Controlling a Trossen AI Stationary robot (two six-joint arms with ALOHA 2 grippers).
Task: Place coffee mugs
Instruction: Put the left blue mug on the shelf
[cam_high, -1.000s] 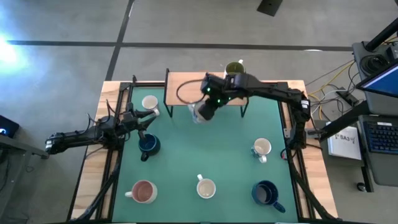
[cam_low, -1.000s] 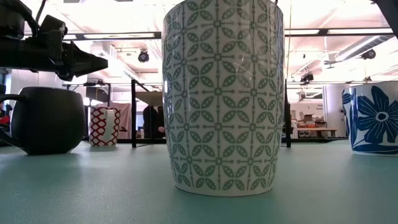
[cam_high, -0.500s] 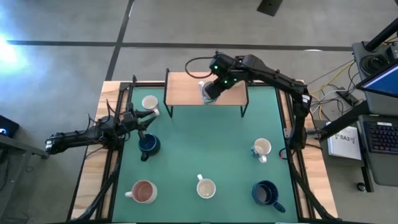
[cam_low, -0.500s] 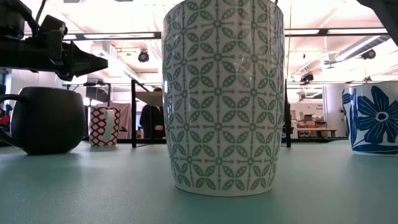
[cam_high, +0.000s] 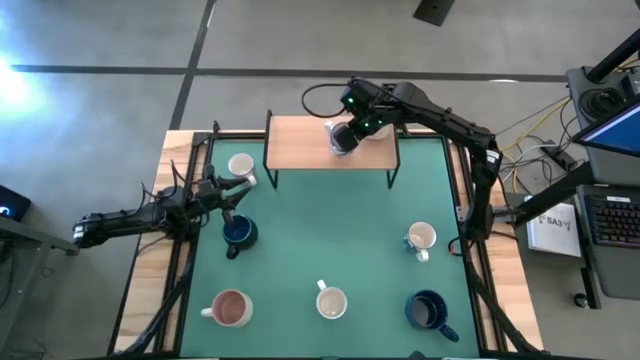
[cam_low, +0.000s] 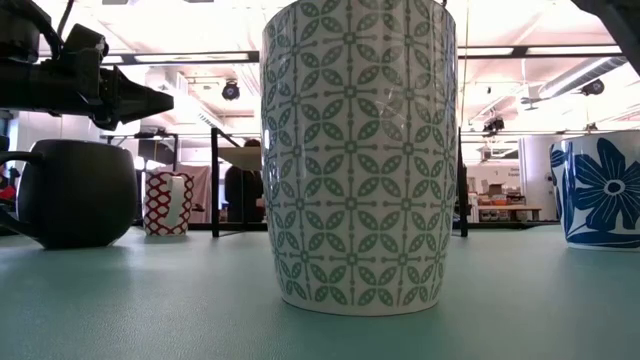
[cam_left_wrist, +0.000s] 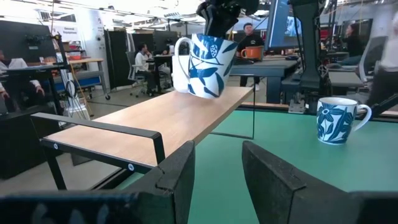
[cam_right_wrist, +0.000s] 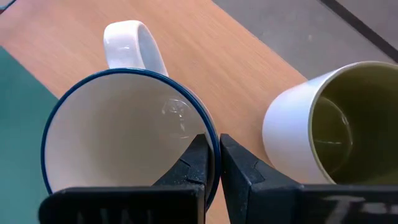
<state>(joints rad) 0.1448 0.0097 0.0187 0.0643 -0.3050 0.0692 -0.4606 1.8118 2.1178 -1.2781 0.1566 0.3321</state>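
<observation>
My right gripper (cam_high: 347, 133) is over the wooden shelf (cam_high: 300, 148), shut on a white mug with a blue pattern (cam_left_wrist: 202, 59). Beside that mug an olive-green-inside mug (cam_right_wrist: 323, 124) stands on the shelf on its base. My left gripper (cam_left_wrist: 217, 163) is open and touches nothing; it waits at the table's left side, near a white mug (cam_high: 240, 165) and a dark blue mug (cam_high: 238, 232). Other mugs stand on the green mat: a pink-brown one (cam_high: 230, 308), a white one (cam_high: 331, 301), a dark blue one (cam_high: 428, 310) and a flowered one (cam_high: 421, 238). My right gripper pinches the patterned mug's wall at the blue rim (cam_right_wrist: 208, 127), one finger (cam_right_wrist: 193, 165) inside and one finger (cam_right_wrist: 239, 168) outside, on the side away from the handle (cam_right_wrist: 134, 43). It comes from above, pointing down. The mug hangs tilted over the shelf; whether its base touches the wood, I cannot tell.
The shelf stands on thin black legs (cam_high: 391, 178) at the mat's far edge. Black frame rails (cam_high: 185, 250) run along the table's sides. In the low view a green-patterned mug (cam_low: 355, 150) stands close to the camera. People sit in the room beyond (cam_left_wrist: 143, 56).
My right gripper has carried the patterned mug from over the mat in front of the shelf toward the table's far edge and a little to the right, so that the mug now hangs over the shelf top beside the olive-green mug.
</observation>
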